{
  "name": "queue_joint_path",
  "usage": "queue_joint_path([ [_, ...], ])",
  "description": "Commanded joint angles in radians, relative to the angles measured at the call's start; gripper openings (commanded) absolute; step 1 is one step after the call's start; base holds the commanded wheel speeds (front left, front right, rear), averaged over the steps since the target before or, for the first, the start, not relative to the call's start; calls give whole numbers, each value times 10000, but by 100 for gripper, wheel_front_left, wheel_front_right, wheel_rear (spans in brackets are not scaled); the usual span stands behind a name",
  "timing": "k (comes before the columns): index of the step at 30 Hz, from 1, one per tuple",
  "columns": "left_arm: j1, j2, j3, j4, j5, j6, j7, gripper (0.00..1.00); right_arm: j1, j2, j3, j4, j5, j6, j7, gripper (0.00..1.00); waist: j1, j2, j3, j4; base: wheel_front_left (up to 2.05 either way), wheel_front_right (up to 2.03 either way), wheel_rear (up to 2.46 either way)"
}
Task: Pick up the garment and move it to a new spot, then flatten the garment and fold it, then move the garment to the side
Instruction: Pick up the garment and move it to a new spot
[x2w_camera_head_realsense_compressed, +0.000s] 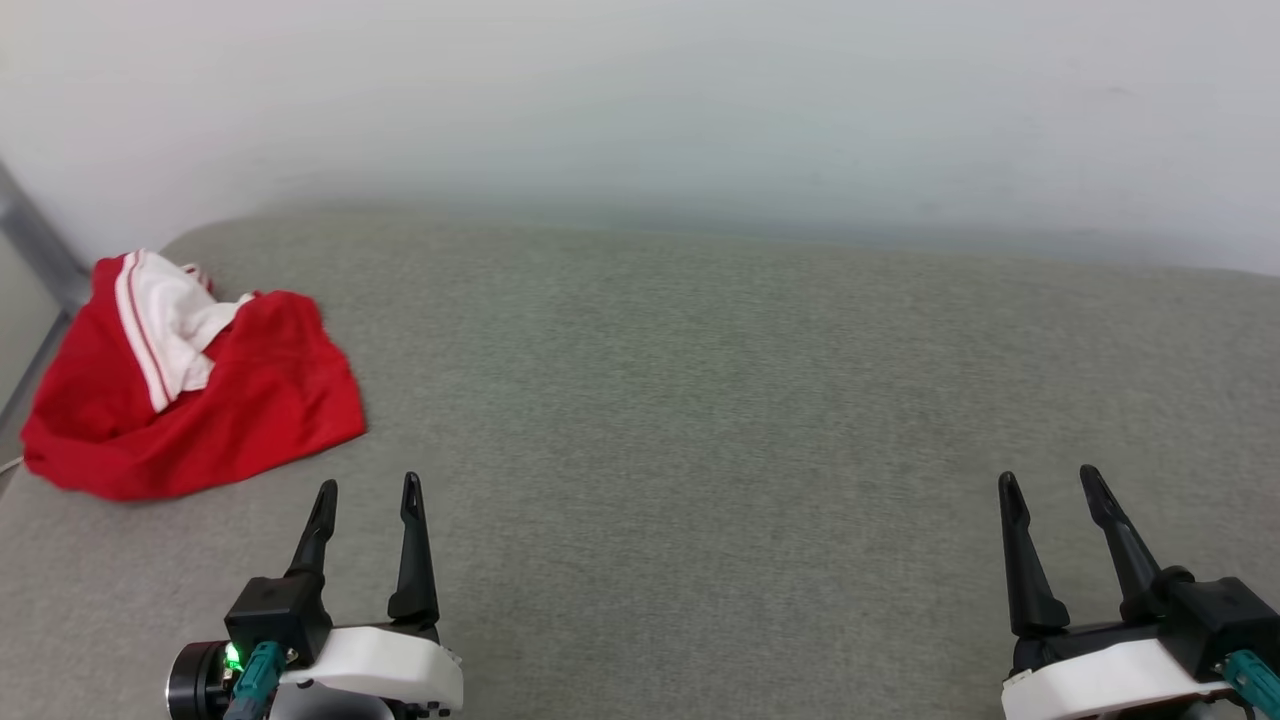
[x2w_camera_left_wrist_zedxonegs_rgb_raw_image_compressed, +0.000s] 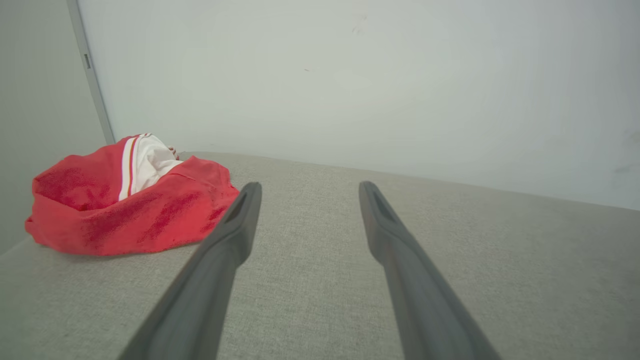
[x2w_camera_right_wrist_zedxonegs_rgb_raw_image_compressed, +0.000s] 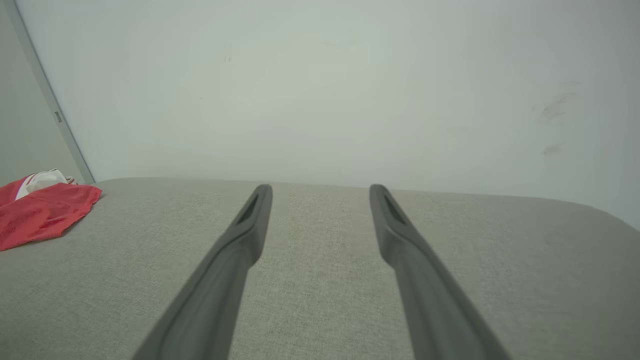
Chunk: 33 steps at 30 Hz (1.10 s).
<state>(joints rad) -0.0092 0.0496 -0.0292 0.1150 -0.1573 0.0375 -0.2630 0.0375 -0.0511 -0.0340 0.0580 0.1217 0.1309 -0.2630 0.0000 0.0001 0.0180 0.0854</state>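
At the far left corner of the pad (x2w_camera_head_realsense_compressed: 700, 400) lies the garment (x2w_camera_head_realsense_compressed: 260, 410), heaped in a loose mound with one white sleeve (x2w_camera_head_realsense_compressed: 175, 325) folded on top, its red stripes showing. No part of it is spread flat, so I judge the first step, the pick-up, not yet begun. The cloth looks thin and soft, with a slight sheen, and slumps into rounded folds; any lettering is hidden in the heap.

The left gripper (x2w_camera_head_realsense_compressed: 368, 487) hangs near the mound, just right of its near edge, jaws wide apart and holding nothing. The right gripper (x2w_camera_head_realsense_compressed: 1049, 478) is well apart at the near right, equally wide and empty. Both point toward the plain pale wall (x2w_camera_head_realsense_compressed: 640, 100), probably a ready pose. The fingers (x2w_camera_left_wrist_zedxonegs_rgb_raw_image_compressed: 235, 235) are long, dark, matte and tapered, each slotted near the tip. The pad is grey woven fabric with rounded corners.
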Motion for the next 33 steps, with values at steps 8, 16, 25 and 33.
queue_joint_path([
  [8, -153, 12, 32, -60, -16, 110, -28, 100, 27, 15, 42, -77, -98, -3, -28, 100, 0, -1, 157, 1068, 0, 0, 0],
  [16, -230, 12, 143, -115, -188, 181, -28, 100, -83, 15, 55, -142, -225, -5, -27, 100, 0, -1, 374, 2137, 0, 0, 0],
  [25, -325, 12, 206, -59, -305, 172, -28, 100, -77, 16, 53, -191, -255, -5, -27, 100, 0, -1, 489, 3433, 0, 0, 0],
  [33, -247, 12, 318, -61, -497, 218, -28, 100, -171, 15, 162, -205, -312, -5, -27, 100, 0, -1, 608, 4462, 0, 0, 0],
])
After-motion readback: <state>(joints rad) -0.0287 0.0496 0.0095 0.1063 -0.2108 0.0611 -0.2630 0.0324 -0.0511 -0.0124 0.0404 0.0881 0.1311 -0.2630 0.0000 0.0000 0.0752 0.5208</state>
